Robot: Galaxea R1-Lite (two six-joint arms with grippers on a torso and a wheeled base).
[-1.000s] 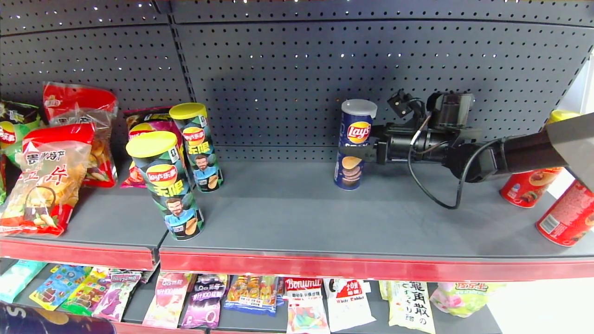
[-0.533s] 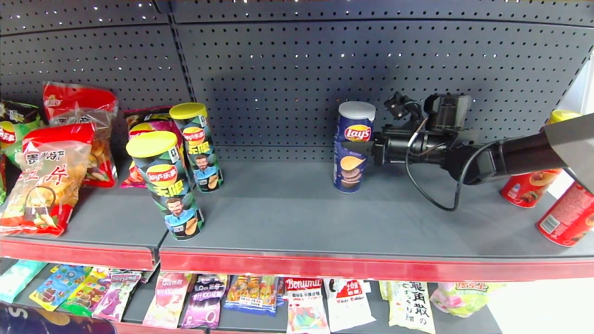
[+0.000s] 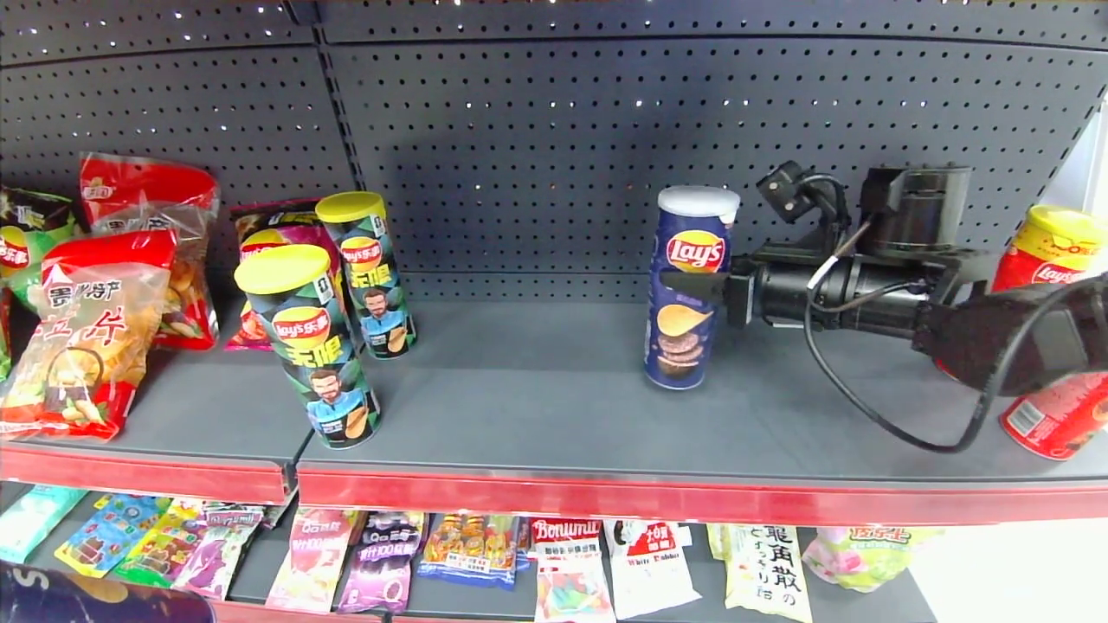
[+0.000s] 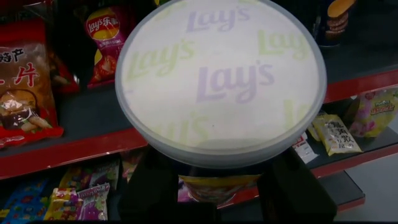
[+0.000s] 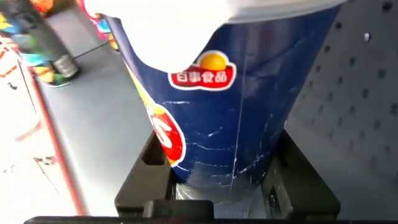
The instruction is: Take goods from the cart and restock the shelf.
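A dark blue chip can (image 3: 690, 290), white-lidded, is held near upright in the right gripper, right of centre in the head view. A second can (image 4: 221, 81), pale lid on, sits mid-frame in the left wrist view.

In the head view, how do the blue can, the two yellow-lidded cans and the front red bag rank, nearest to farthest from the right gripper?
1. blue can: held in the right gripper.
2. rear yellow-lidded can: left, by the back panel.
3. front yellow-lidded can: further left, nearer the shelf edge.
4. front red bag: far left.
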